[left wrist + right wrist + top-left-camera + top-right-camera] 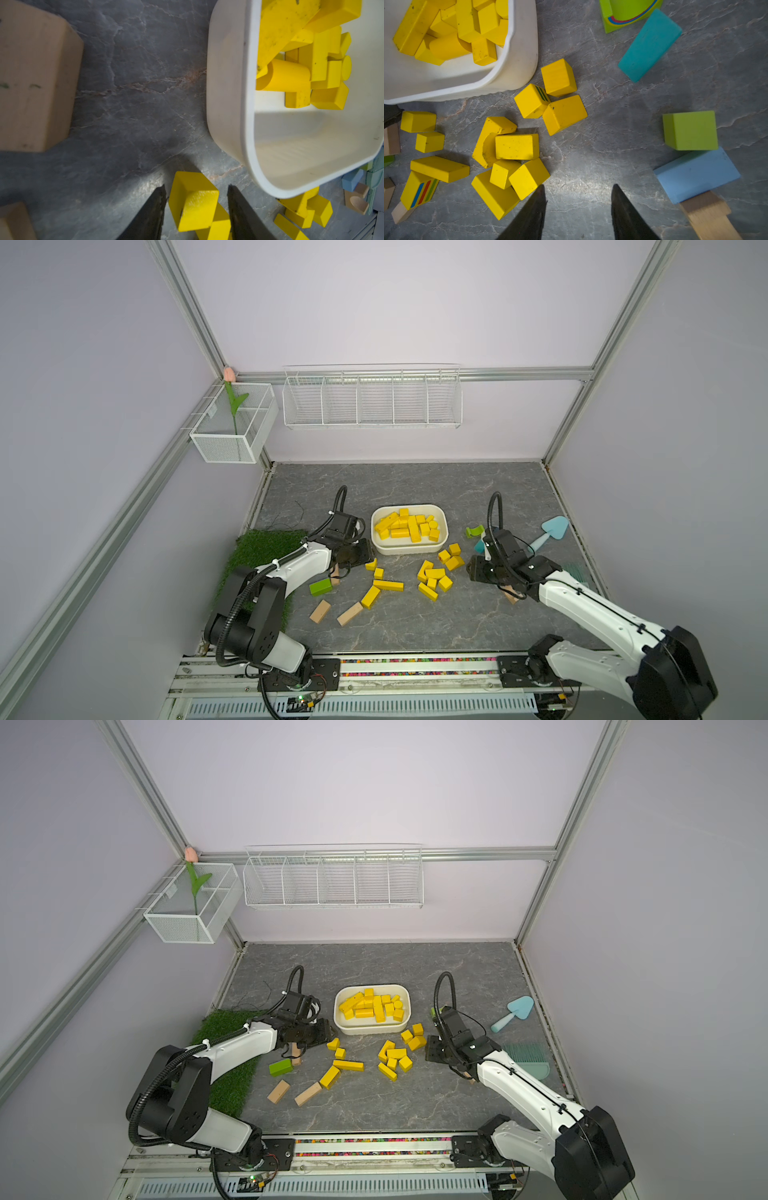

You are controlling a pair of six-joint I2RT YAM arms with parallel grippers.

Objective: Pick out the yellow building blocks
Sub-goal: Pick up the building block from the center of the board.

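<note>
Several yellow building blocks (409, 524) lie piled in the white tub (444, 526), whose rim also shows in the wrist views (247, 124) (508, 68). More yellow blocks lie loose on the grey tabletop in front of it, in a cluster (434, 578) (517, 146) and as bars (384, 585). My left gripper (197, 187) (361, 556) is open, low at the tub's near left corner. Its fingers straddle a yellow block (195, 205) (371, 564), with small gaps on both sides. My right gripper (579, 187) (473, 568) is open over bare tabletop, right of the cluster, with nothing between its fingers.
A green block (321, 586) and two tan blocks (320, 611) (350, 613) lie front left beside a grass mat (257, 551). A green cube (690, 131), a blue block (695, 174) and a teal block (650, 44) lie near the right arm. A teal trowel (550, 531) rests far right.
</note>
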